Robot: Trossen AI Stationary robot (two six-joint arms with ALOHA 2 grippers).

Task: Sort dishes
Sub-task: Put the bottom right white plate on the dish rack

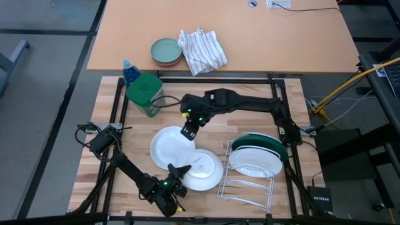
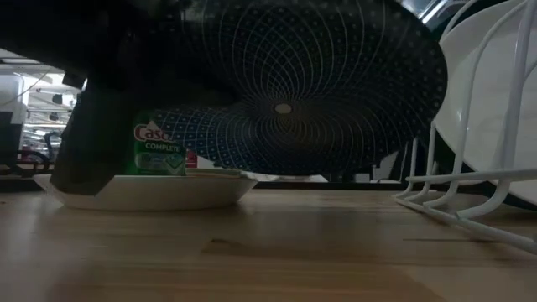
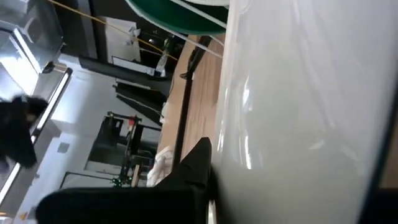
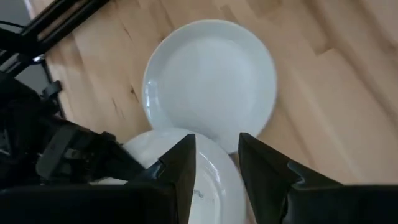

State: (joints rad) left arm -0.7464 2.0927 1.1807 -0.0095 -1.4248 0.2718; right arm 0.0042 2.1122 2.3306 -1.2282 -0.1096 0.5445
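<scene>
stamped plate [image 1: 201, 170] lifted, clamped by left end effector [image 1: 180, 169] | right end effector [image 1: 187, 131] apart above white plate [image 1: 170, 145]

A blue-patterned plate [image 2: 285, 92] hangs tilted above the table [image 2: 268, 252], between a white plate [image 2: 147, 191] and a wire rack [image 2: 470, 197].

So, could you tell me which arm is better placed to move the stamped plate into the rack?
The left. The left end effector grips the stamped plate by its rim, and the low view shows that plate lifted and tilted. The right end effector hovers open above the plain white plate.
</scene>
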